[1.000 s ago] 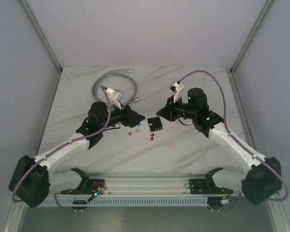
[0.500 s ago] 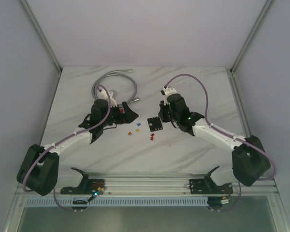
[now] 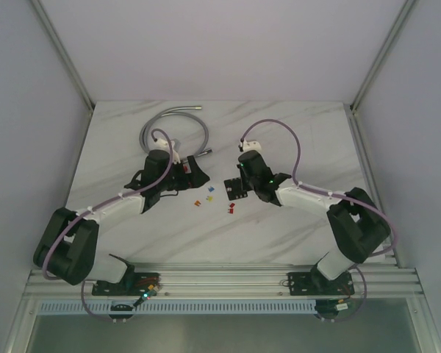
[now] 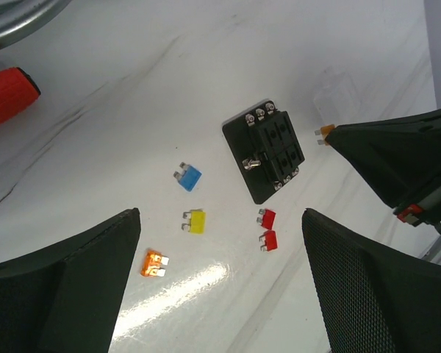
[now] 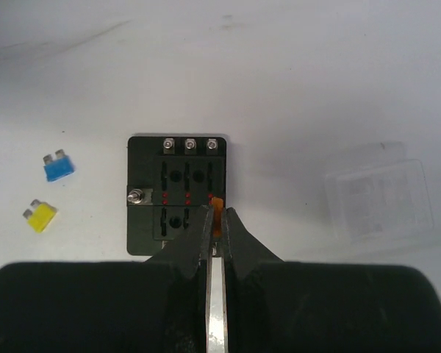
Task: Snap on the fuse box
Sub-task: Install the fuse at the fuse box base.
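R gripper (image 5: 217,215) pinched on orange fuse (image 5: 216,204) over fuse box (image 5: 178,193); L gripper (image 4: 220,215) wide open above loose fuses (image 4: 195,221).

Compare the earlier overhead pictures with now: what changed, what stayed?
The right gripper, shut on an orange fuse, came down lower over the fuse box. The left gripper came down too and opened wider, while its arm's elbow drew back. Fuse box and loose fuses did not move.
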Available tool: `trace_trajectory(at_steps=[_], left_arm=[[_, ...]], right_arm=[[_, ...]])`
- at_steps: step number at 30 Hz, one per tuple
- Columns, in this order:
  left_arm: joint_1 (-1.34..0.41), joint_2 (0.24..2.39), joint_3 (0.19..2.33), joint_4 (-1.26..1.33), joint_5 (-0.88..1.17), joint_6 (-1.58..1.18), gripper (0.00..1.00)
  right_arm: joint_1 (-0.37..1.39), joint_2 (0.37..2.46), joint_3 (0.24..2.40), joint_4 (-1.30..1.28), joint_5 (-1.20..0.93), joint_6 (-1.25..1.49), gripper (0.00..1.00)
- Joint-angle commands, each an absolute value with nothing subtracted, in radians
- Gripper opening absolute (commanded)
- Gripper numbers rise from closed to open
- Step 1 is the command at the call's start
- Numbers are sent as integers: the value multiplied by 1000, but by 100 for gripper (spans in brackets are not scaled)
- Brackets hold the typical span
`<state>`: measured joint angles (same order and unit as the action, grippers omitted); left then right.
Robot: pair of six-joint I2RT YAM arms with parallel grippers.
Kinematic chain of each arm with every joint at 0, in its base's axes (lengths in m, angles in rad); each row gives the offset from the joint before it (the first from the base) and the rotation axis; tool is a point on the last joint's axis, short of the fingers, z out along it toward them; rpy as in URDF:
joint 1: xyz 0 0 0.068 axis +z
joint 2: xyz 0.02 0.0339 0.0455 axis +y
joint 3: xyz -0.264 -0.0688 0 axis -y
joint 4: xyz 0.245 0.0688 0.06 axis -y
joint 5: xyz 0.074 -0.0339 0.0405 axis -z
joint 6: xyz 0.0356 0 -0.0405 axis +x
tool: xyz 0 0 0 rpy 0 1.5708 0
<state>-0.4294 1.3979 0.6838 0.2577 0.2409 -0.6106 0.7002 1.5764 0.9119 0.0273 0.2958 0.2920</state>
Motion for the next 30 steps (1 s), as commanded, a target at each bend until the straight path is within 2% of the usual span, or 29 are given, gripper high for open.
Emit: trace_trajectory(at_steps=[1,30], left_arm=[[-421,1434,721,227,227,-618,100],[-413,1478,733,216,235,-627,100]], right_arm=[[713,1619,955,63,364,310,0],[726,1742,1028,68,413,300,0]])
